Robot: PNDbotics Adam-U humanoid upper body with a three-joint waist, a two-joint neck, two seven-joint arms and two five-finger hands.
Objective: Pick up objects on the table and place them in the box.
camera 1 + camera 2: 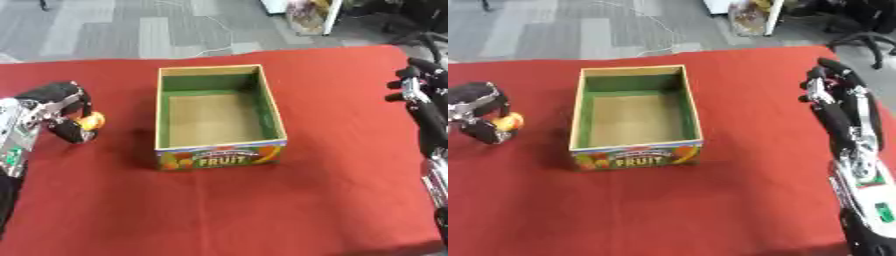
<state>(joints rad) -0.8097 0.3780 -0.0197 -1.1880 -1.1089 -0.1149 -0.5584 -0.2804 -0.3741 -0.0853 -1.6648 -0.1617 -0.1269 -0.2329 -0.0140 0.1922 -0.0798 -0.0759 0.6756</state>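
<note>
A small orange and yellow object point(91, 120) sits inside the curled fingers of my left hand point(59, 107), at the left side of the red table. To its right stands the open cardboard box point(219, 143), with green inner walls, a bare brown floor and "FRUIT" printed on its front. Nothing lies in the box. My right hand point(840, 92) hangs at the table's right edge with its fingers partly curled, holding nothing.
A red cloth point(227, 205) covers the whole table. Grey carpet floor lies beyond the far edge, with a white stand point(311, 15) and a chair base point(859, 35) at the back right.
</note>
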